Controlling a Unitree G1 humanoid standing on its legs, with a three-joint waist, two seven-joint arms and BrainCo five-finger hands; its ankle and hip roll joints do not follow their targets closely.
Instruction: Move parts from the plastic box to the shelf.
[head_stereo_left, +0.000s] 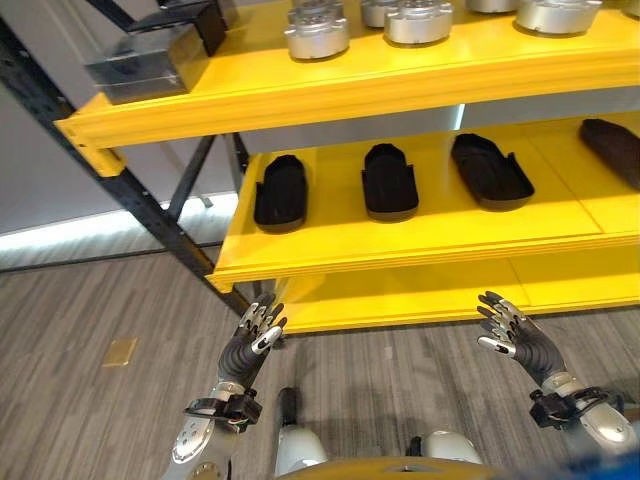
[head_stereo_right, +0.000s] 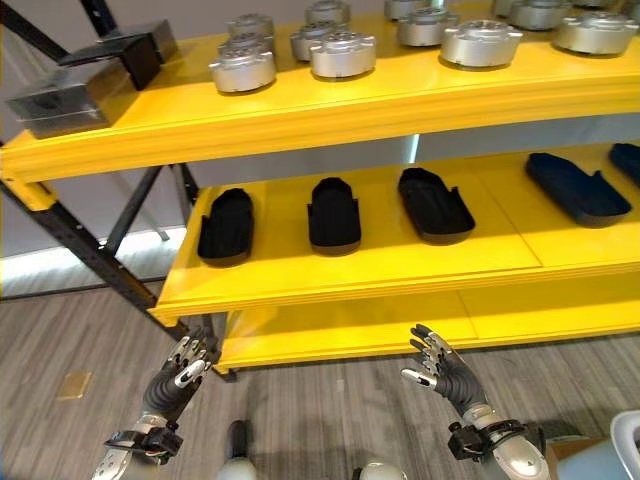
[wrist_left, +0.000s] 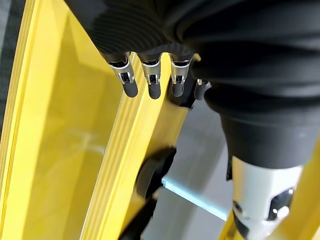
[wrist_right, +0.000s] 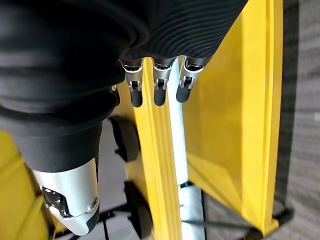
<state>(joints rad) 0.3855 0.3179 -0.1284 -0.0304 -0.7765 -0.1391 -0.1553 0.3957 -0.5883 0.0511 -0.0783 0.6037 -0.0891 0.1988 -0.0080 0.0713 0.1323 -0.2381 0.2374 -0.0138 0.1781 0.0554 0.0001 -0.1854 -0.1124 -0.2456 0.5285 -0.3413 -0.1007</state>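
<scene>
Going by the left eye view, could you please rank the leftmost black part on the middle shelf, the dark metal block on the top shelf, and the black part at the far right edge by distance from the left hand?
From the left hand:
1. Leftmost black part, middle shelf, just above the hand.
2. Dark metal block, top shelf, left end.
3. Far-right black part, middle shelf, opposite side.

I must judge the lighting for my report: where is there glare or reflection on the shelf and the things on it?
Left eye view: the round silver metal parts on the top board of the yellow shelf carry bright highlights. Right eye view: the black oval trays show almost no glare. Left wrist view: a pale reflection lies on a yellow board.
</scene>
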